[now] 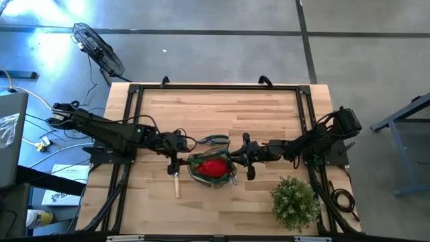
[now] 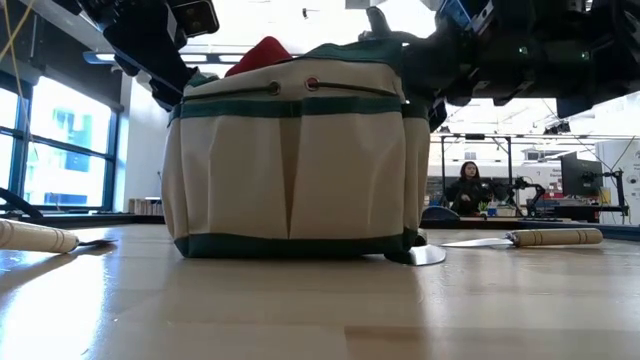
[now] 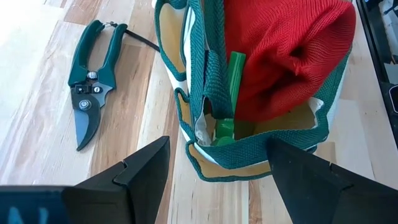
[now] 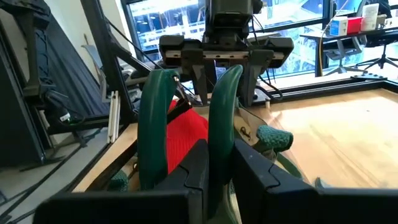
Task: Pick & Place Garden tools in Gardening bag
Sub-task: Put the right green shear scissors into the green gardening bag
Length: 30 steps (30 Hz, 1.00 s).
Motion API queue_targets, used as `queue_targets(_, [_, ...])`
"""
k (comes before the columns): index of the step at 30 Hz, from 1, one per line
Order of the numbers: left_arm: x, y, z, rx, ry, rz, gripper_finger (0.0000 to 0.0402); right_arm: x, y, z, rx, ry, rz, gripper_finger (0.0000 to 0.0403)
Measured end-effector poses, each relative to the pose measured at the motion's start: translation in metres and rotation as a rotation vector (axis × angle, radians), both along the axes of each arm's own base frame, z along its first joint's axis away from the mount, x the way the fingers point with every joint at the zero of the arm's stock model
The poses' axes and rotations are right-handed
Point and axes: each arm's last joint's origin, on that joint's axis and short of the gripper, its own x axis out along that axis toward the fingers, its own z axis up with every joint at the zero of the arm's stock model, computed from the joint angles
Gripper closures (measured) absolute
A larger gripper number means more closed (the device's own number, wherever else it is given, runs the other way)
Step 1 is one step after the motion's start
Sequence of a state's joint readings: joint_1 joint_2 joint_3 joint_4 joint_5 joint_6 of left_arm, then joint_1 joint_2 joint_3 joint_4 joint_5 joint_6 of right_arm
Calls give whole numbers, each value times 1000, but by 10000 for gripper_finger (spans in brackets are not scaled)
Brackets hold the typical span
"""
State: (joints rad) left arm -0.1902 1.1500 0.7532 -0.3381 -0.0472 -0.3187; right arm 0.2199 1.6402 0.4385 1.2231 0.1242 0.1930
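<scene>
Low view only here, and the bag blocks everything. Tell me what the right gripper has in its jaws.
Observer: The right gripper has its jaws shut on one handle of a green-handled tool, at the mouth of the gardening bag.
Operator: Report the left one.
Observer: The left gripper is at the bag's rim, jaws open, holding nothing.
Operator: Name any tool hidden from me.
Observer: Pruning shears lie flat on the table beside the bag, blades closed.
</scene>
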Motion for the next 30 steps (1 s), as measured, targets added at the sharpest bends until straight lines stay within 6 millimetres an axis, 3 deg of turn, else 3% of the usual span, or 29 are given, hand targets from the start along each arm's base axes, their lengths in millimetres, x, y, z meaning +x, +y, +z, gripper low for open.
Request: queue_targets(30, [0, 1, 0, 17, -3, 20, 142, 0, 0, -14, -37, 146, -5, 368])
